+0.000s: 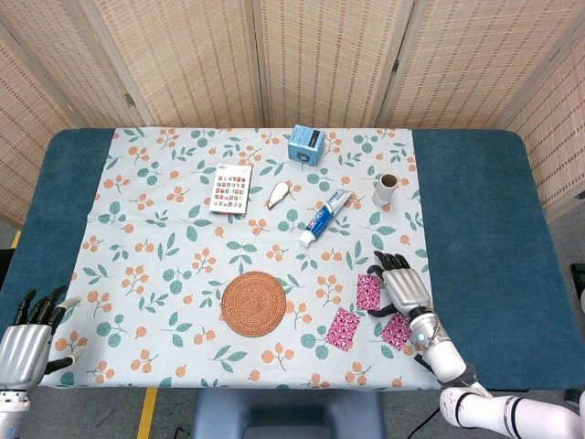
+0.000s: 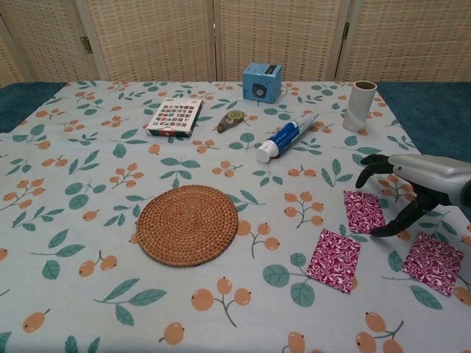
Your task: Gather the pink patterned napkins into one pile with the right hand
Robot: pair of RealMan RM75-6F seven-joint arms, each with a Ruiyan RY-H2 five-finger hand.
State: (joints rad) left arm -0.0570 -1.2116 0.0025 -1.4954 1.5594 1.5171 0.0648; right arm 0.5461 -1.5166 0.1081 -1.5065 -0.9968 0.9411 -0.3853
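On the near right part of the floral tablecloth (image 1: pixel 183 229) lie three pink patterned napkins, all flat and apart from each other. The far napkin (image 2: pixel 363 211) sits just under the right hand (image 2: pixel 412 180), which hovers over its right edge with dark fingers (image 2: pixel 372 163) spread and curled down, thumb (image 2: pixel 394 223) pointing to the cloth, nothing held. Contact with that napkin cannot be told from either view. The middle napkin (image 2: pixel 334 259) lies nearer the table's front edge, left of the hand. The right napkin (image 2: pixel 433 262) lies near the cloth's right edge, below the forearm. In the head view, the far napkin (image 1: pixel 367 292) is almost fully visible beside the right hand's fingers, the middle napkin (image 1: pixel 343 328) and right napkin (image 1: pixel 398 331) both lie left of the wrist.

The left hand (image 1: pixel 27 343) sits off the near left corner of the table, fingers apart, holding nothing.

Elsewhere: round woven coaster (image 2: pixel 187 224) left of the napkins, toothpaste tube (image 2: pixel 285 136), blue box (image 2: pixel 262 81), cardboard roll (image 2: pixel 358 105) standing upright, patterned card pack (image 2: pixel 174 117), small tape dispenser (image 2: pixel 232 120).
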